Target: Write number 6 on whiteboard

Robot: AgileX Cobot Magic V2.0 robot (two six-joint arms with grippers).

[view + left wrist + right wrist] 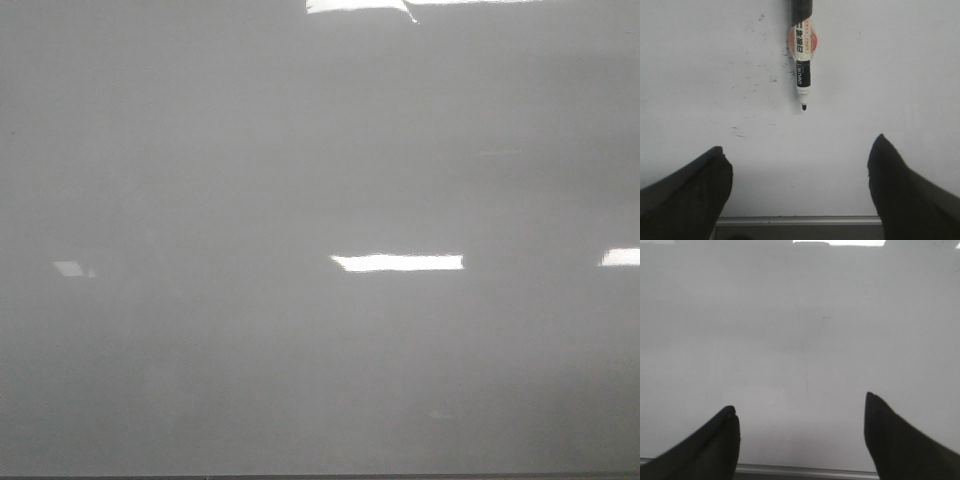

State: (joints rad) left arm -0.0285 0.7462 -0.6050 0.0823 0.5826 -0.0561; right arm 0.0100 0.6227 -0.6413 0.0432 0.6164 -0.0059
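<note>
Beyond the spread left gripper (800, 170), a marker (802, 70).

An uncapped marker (801, 60) with a printed label lies tip exposed.

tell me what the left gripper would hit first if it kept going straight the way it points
Probably the marker, lying uncapped on the whiteboard straight ahead of the open left gripper. Nothing lies between them, though depth is hard to judge.

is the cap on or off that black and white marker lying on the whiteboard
Off. In the left wrist view the black and white marker shows a bare dark tip pointing toward the open left gripper, lying on the pale whiteboard.
</note>
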